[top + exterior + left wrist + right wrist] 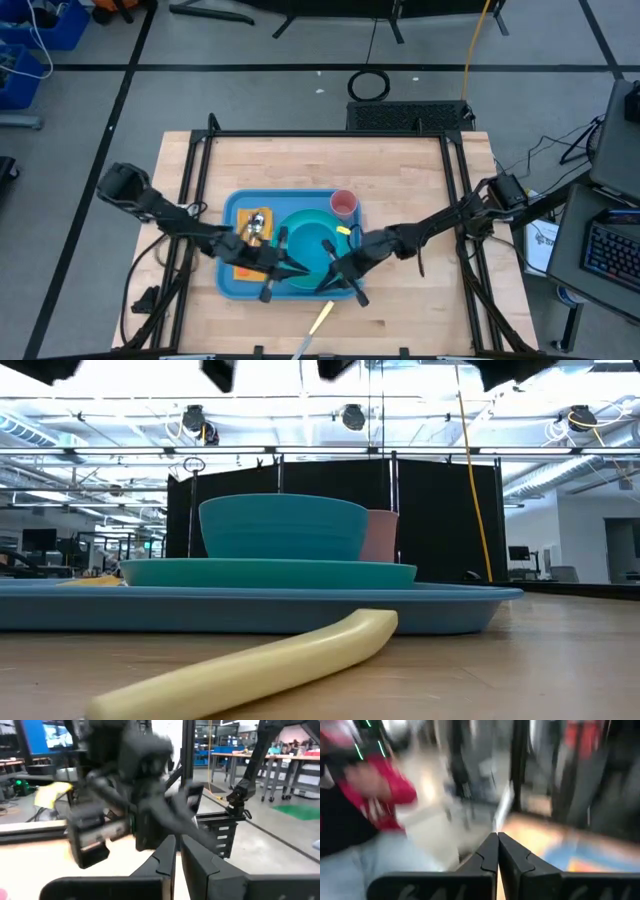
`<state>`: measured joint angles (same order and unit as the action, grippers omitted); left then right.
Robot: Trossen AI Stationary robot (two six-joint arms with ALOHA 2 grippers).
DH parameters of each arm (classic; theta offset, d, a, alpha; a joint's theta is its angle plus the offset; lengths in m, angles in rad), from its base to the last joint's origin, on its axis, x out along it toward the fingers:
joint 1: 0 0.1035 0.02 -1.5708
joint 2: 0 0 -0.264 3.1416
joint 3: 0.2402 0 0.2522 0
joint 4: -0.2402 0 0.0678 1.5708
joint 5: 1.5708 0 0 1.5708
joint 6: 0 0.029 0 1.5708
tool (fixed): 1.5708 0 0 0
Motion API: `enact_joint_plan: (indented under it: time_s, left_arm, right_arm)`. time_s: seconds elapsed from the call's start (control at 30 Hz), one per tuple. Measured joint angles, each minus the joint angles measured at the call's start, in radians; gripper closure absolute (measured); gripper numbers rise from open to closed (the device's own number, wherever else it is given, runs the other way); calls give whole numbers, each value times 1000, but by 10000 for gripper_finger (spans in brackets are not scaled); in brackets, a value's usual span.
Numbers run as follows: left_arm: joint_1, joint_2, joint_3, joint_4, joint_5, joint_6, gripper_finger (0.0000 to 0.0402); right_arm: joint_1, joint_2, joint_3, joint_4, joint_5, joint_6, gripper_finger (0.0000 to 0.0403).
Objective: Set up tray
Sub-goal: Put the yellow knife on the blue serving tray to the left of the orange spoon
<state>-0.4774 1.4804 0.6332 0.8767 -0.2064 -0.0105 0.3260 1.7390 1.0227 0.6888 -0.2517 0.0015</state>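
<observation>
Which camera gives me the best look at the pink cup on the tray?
The high view: the pink cup sits fully visible in the tray's far right corner. The low view shows only a sliver beside the teal bowl. The left wrist view shows only a sliver of it; the right wrist view doesn't show it.

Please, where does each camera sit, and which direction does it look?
High: above, straight down on the tray, both arms.
Low: table height, level across a yellow handle to the tray; no arm clear.
Left wrist: past the shut left claw at the other arm.
Right wrist: past the shut right claw, blurred room.
Shared: high and low show the bowl.
</observation>
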Motion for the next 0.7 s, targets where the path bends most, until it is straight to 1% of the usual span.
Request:
enact_joint_plan:
  time_s: [0.1, 0.17, 0.23, 0.33, 0.43, 0.57, 0.63, 0.7]
  left_arm:
    - [-57, -87, -73, 1, -74, -21, 371]
    - [-89, -141, -112, 6, -115, -26, 371]
    - [-115, -190, -143, 9, -148, -24, 371]
    - [-140, -245, -174, 5, -190, -21, 371]
    - [-147, -286, -186, 10, -216, -9, 371]
    - [-148, -306, -204, 6, -223, 1, 371]
    - [-147, -306, -205, 4, -224, 1, 371]
    - [-147, -304, -205, -1, -224, -1, 371]
  right_arm:
    - [23, 1, 49, -285, 113, 4, 402]
    - [39, 10, 97, -415, 151, 6, 396]
    - [55, 16, 147, -490, 150, 3, 380]
    - [81, 25, 225, -606, 145, -26, 340]
    - [99, 55, 295, -727, 147, -40, 287]
    - [110, 147, 379, -829, 148, -47, 215]
    - [121, 213, 442, -874, 151, -68, 188]
    - [130, 286, 514, -998, 151, -86, 171]
